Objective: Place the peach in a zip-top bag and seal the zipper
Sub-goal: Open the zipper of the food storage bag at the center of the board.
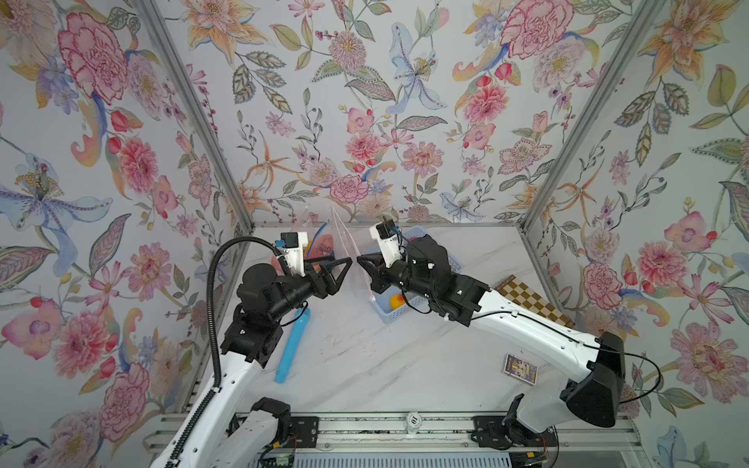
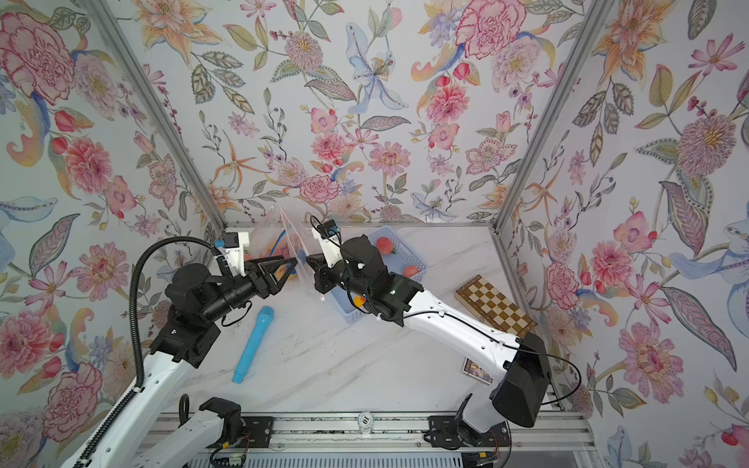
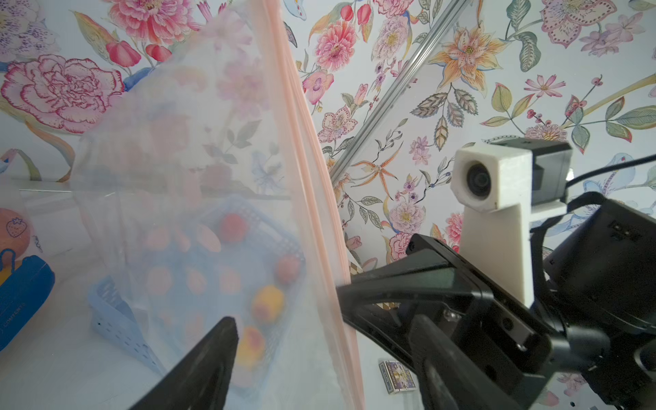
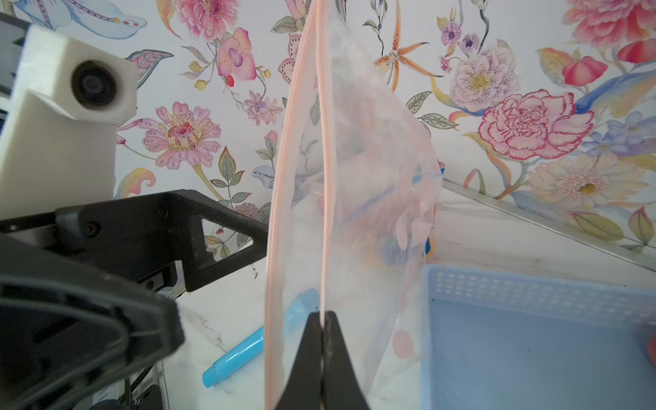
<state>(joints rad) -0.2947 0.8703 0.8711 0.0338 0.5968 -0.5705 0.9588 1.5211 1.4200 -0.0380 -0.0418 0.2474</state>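
Note:
A clear zip-top bag (image 1: 343, 243) (image 2: 295, 239) with a pink zipper hangs upright between my two grippers, its mouth slightly parted. In the right wrist view my right gripper (image 4: 322, 317) is shut on one zipper strip of the bag (image 4: 355, 170). My left gripper (image 3: 323, 326) (image 1: 342, 275) stands open at the other zipper edge, with bag film between its fingers and no fruit in them. Several peaches lie in the blue basket (image 2: 348, 314); one peach (image 2: 384, 245) shows in a top view, another peach (image 3: 232, 227) through the bag.
A blue tube (image 1: 292, 344) lies on the marble table under my left arm. A folded chessboard (image 2: 494, 306) rests by the right wall, a small card box (image 1: 520, 368) near my right arm. A blue case (image 3: 21, 284) sits at the back left.

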